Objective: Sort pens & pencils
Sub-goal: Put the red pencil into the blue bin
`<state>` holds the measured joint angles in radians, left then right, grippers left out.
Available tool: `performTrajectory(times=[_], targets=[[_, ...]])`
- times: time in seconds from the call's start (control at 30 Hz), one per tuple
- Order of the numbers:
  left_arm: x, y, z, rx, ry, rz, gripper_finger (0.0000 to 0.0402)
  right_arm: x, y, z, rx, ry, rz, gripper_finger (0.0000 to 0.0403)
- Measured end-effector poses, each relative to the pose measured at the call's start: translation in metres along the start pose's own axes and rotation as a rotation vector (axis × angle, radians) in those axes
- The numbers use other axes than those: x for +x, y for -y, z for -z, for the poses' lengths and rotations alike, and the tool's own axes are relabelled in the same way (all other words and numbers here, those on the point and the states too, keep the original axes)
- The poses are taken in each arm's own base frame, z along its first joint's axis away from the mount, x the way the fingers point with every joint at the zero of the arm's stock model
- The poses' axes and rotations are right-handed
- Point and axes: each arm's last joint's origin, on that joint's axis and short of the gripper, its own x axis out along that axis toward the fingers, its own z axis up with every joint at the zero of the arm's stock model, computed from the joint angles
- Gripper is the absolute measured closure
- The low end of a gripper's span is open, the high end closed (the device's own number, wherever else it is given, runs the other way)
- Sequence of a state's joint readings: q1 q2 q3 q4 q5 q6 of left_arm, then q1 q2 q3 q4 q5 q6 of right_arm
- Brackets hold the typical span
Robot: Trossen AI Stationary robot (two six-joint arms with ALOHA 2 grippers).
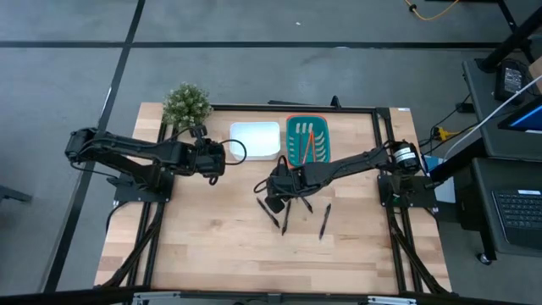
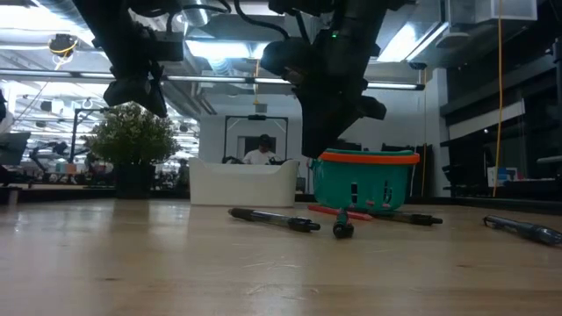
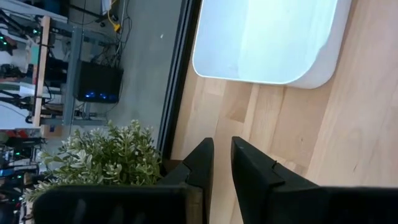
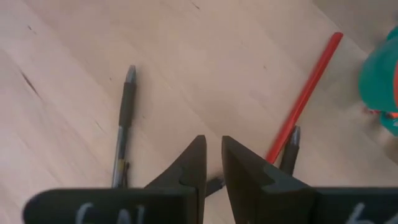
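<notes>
- Pale wood made up the desk, and the right claw hung low over its middle, fingers drawn nearly together with only a thin gap and nothing held between them.
- Four dark pens lay scattered on the wood around and just beyond that claw; one pen rested apart to one side of the fingertips, another lay partly hidden right under them.
- One red pencil lay loose on the desk close by the right claw, running toward the teal basket, a pen tip touching or nearly touching its near end.
- More orange pencils sat inside that basket.
- Beside the basket stood a white tray.
- Off toward the small potted plant, the left claw hovered above the desk near the tray, its fingers almost closed and gripping nothing.
</notes>
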<state>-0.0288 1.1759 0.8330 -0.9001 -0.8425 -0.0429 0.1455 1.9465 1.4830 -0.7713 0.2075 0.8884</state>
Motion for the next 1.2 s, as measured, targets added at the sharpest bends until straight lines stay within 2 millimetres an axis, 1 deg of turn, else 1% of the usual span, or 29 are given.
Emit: performTrajectory(times=[0.27, 0.37, 0.47, 0.7, 0.83, 0.9, 0.97, 1.07, 1.2], targets=[[0.000, 0.000, 0.000, 0.000, 0.000, 0.000, 0.0351, 0.000, 0.000, 0.000, -0.002, 0.007, -0.001, 0.0349], [0.000, 0.000, 0.000, -0.002, 0.000, 0.000, 0.0351, 0.000, -0.001, 0.000, 0.014, -0.010, -0.018, 0.0340], [0.000, 0.000, 0.000, -0.003, 0.000, -0.001, 0.0351, 0.000, -0.002, 0.001, 0.044, -0.035, -0.037, 0.0318], [0.000, 0.000, 0.000, -0.008, 0.000, -0.001, 0.0351, 0.000, -0.002, 0.000, 0.050, -0.025, -0.032, 0.0241], [0.000, 0.000, 0.000, -0.009, 0.000, -0.001, 0.0351, 0.001, 0.000, -0.001, 0.055, -0.010, -0.018, 0.0214], [0.000, 0.000, 0.000, -0.009, 0.000, -0.001, 0.0351, 0.004, 0.000, -0.001, 0.056, -0.013, -0.012, 0.0209], [0.000, 0.000, 0.000, -0.010, 0.000, -0.001, 0.0351, 0.012, 0.000, -0.001, 0.053, -0.019, 0.000, 0.0209], [0.000, 0.000, 0.000, -0.014, 0.003, -0.001, 0.0351, 0.023, 0.002, 0.003, 0.021, -0.056, 0.035, 0.0213], [0.000, 0.000, -0.001, -0.022, 0.004, -0.001, 0.0351, 0.033, 0.005, 0.006, -0.010, -0.104, 0.067, 0.0219]])
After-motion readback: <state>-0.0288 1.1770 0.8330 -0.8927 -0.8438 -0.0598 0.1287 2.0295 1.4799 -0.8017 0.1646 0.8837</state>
